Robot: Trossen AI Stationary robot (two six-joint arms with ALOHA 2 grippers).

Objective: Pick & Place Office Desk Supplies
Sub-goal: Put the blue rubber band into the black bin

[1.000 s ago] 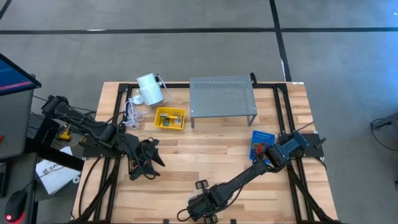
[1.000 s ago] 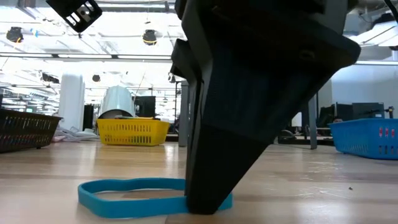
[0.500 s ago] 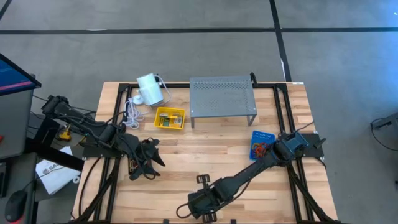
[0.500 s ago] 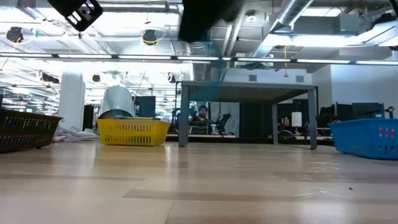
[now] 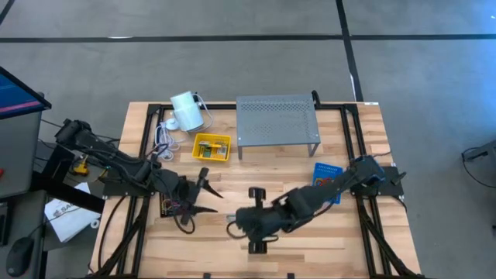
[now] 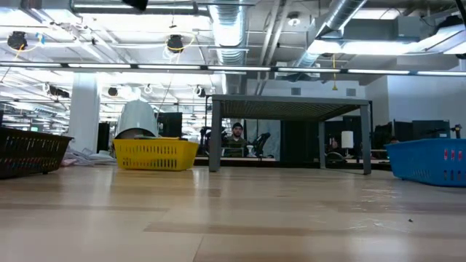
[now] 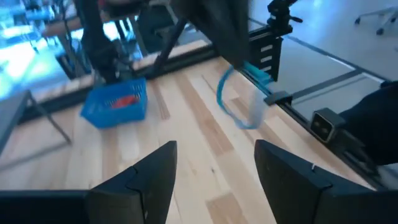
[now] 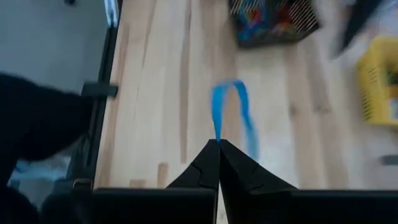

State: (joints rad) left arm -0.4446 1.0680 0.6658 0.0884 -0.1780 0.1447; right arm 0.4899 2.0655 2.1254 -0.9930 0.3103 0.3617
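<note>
Wooden slatted tabletop (image 5: 263,182) | your right gripper (image 8: 217,144), over the table's middle, is pinched on a thin blue rubber-band loop (image 8: 231,115) | loop hangs clear of the wood, slack, curving in an open arch from the fingertips | your left gripper (image 7: 214,171), spread apart, faces it from nearby

The grey perforated shelf (image 5: 277,120) is standing at the far edge of the wooden table (image 5: 271,174). Left of the shelf, a white cylinder (image 5: 186,110) is standing upright, its coiled white cord (image 5: 164,138) trailing nearer. In the low view, 1 person (image 6: 235,138) is sitting beyond the shelf's legs.
</note>
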